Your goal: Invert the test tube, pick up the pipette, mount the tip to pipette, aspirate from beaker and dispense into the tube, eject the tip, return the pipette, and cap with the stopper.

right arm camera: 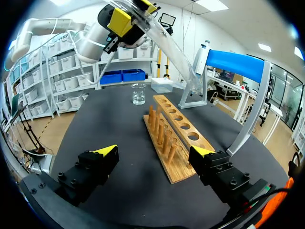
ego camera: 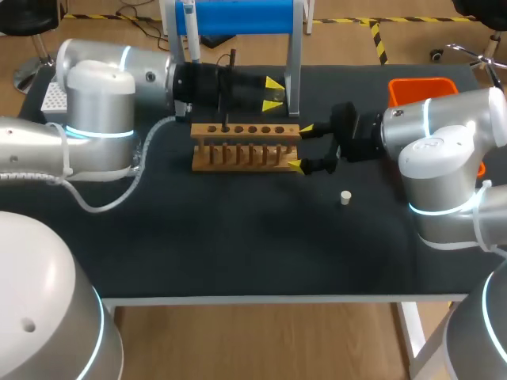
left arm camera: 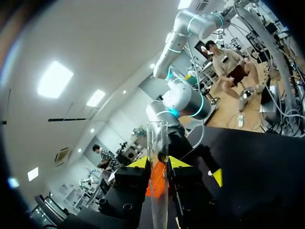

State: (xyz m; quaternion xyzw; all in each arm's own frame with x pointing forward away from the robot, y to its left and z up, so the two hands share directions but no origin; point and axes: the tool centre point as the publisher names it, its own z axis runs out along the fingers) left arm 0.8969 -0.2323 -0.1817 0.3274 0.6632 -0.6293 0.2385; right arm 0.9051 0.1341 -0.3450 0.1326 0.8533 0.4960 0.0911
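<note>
A broad strip of worktop (ego camera: 238, 253) runs from the front edge to the white stopper (ego camera: 345, 197), at 4 o'clock from the wooden rack (ego camera: 245, 146). The right end effector (ego camera: 300, 148) stands open, its fingers straddling the rack's 3 o'clock end. At the rack's 12 o'clock, the left end effector (ego camera: 273, 93) grips the clear test tube (left arm camera: 157, 138), tilted. The blue stand (ego camera: 238, 17) lines the far edge, and an orange bin (ego camera: 420, 89) sits at 2 o'clock.

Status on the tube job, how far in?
Only the pick completed so far. In hand: left end effector grips the test tube, tilted over the rack. Left: pipette on its stand, beaker untouched, stopper lying on the table. Right end effector open at the rack's end.
</note>
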